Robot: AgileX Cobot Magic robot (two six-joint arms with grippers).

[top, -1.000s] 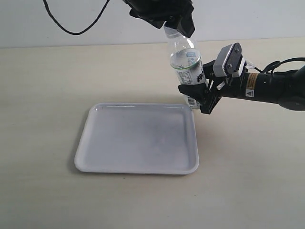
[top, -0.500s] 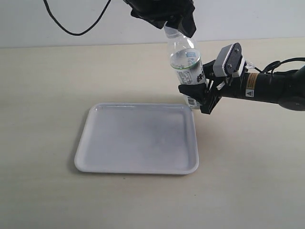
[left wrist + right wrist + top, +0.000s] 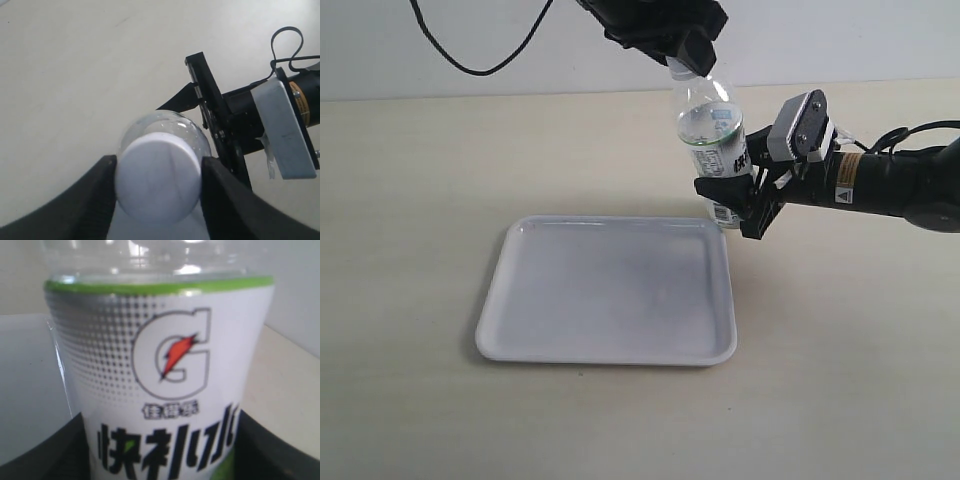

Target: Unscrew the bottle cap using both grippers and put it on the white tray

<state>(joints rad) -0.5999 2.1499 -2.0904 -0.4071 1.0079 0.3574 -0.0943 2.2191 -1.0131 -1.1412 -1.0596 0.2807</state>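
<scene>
- The bottle [image 3: 712, 140] is held slightly tilted just beyond the far right corner of the white tray [image 3: 610, 355]; whether its base rests on the worktop [image 3: 420, 200] cannot be told.
- The right claw [image 3: 732, 198] is clamped around the bottle's labelled lower body, one finger [image 3: 70, 445] pressed against each side in the right wrist view.
- The left claw [image 3: 685, 45] is closed from above on the bottle cap [image 3: 159, 172], with its fingers [image 3: 102, 185] touching opposite sides of the cap.
- The cap is judged not yet off: it is seen seated over the bottle's neck, and how far it has been loosened cannot be told.
- Left to do, by this judgement: the unscrewing is to be finished, the cap lifted clear, carried to the tray and released there.
- The tray is bare, so open room for setting down is offered across its whole floor, below and left of the cap.
- Only the tray's low raised rim needs clearing; the right arm occupies the worktop to the right, so that side is best avoided.
</scene>
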